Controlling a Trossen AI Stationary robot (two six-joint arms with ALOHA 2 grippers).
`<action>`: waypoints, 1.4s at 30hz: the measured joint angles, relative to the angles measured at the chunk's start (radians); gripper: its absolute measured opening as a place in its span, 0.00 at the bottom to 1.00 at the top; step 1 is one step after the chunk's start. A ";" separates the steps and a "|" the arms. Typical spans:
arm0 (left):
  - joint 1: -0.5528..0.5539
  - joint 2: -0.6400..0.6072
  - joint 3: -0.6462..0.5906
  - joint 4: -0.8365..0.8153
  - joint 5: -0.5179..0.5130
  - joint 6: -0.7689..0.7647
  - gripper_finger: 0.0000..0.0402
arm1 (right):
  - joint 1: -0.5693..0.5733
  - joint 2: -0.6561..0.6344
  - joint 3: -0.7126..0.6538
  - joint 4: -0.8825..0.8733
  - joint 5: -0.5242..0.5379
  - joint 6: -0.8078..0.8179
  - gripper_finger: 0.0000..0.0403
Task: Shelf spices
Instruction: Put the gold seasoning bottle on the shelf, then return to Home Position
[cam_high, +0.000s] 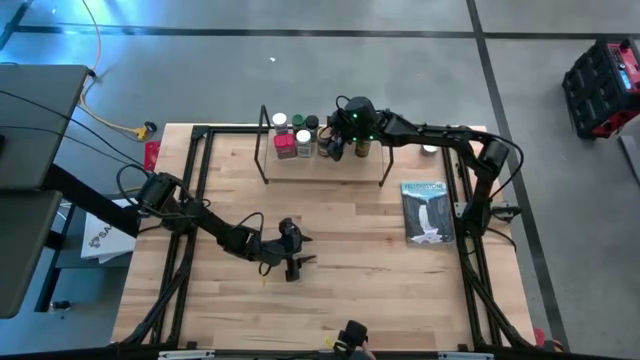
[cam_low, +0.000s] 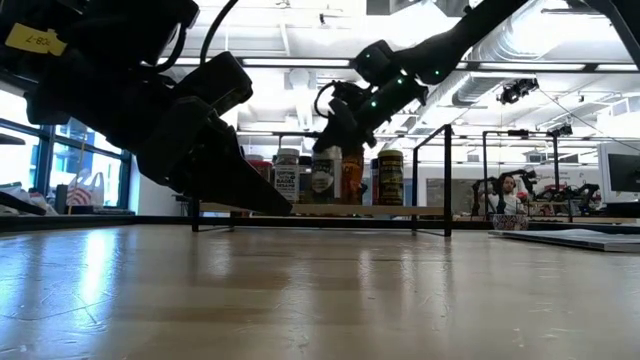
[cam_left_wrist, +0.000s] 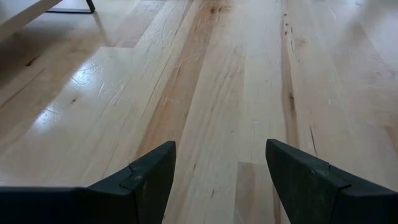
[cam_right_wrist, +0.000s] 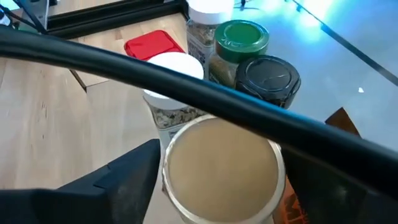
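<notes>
Right arm stretched along far edge, right hand over shelf, fingers straddling tan-lidded jar; grip contact cannot tell.

Left arm low, bent across mid-surface; left hand part open, holding nothing, just above bare surface.

Right wrist and high views show lids: white-lidded jar, green-lidded jar, dark-lidded jar, red box clustered at shelf's left half.

Waterfall book near right edge. Near half of surface open.

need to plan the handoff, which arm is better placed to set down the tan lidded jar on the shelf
Right. The right claw is over the shelf, its fingers either side of the tan-lidded jar. The left claw hangs open, empty, over bare table away from the shelf.
</notes>
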 joint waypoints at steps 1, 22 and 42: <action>0.000 0.000 0.000 0.000 0.000 0.000 0.61 | 0.000 0.000 0.000 0.000 0.000 0.000 0.82; 0.000 0.000 0.000 0.004 0.003 -0.010 0.61 | 0.058 -0.126 0.166 -0.298 0.072 -0.086 0.85; 0.001 0.000 0.000 0.118 -0.030 0.026 0.61 | 0.198 -0.899 -0.360 -0.568 0.079 0.075 0.85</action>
